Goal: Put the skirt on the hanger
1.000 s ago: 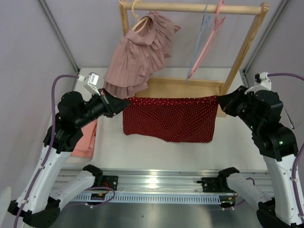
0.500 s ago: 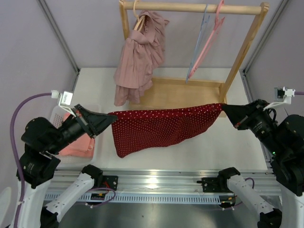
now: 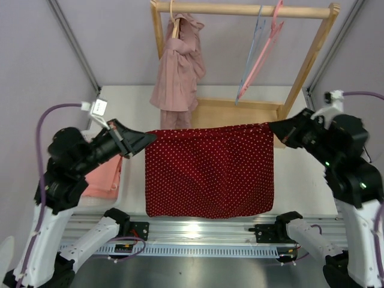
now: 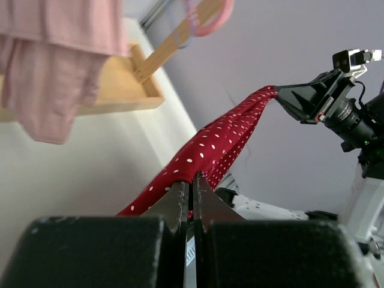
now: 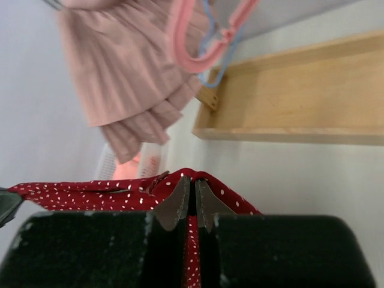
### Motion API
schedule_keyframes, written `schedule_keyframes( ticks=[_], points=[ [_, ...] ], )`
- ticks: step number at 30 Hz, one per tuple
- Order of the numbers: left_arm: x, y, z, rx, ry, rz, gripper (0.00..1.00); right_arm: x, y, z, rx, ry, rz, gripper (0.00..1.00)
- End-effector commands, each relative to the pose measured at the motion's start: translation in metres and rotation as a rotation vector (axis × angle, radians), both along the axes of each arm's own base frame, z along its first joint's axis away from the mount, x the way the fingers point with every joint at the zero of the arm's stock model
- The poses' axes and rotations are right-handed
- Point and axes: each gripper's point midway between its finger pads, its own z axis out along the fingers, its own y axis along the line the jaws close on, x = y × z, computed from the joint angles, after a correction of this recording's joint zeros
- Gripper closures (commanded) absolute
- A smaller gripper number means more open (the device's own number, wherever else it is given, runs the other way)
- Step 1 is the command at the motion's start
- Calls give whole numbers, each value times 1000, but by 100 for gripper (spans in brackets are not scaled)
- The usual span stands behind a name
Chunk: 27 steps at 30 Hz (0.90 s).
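Big wooden rack (image 3: 240, 9) across the back of the table (image 3: 300, 180), and in front of it the red dotted skirt (image 3: 210, 174) is up in the air, spread flat like a banner. It hangs from its top edge, with the hem dangling just above the table's near edge. Holding it wide like that looks meant to swing it smooth and lay it flat on the table. A pink garment (image 3: 178, 66) already fills the hanger at the rail's left end, so the free hangers (image 3: 259, 54) on the right are the likely target. They're well apart from the skirt. The left gripper (image 3: 147, 138) has its fingers pinched tight on the left waist corner. The right gripper (image 3: 271, 127) is clamped on the right corner, and the cloth is taut between them.
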Motion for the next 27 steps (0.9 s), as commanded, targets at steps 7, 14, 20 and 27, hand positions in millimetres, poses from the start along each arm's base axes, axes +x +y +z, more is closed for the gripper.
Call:
schedule_keyframes(
  ticks=[7, 14, 20, 27],
  points=[
    [131, -27, -136, 90, 236, 116, 100, 112, 21, -163, -46, 249, 22, 100],
    [202, -30, -185, 144, 307, 115, 100, 168, 12, -211, -34, 330, 12, 100],
    [209, -22, -204, 155, 350, 101, 100, 165, 9, -223, -41, 379, -1, 100],
    [162, -10, -236, 162, 403, 74, 100, 116, 16, -243, -3, 451, 13, 100]
  ],
)
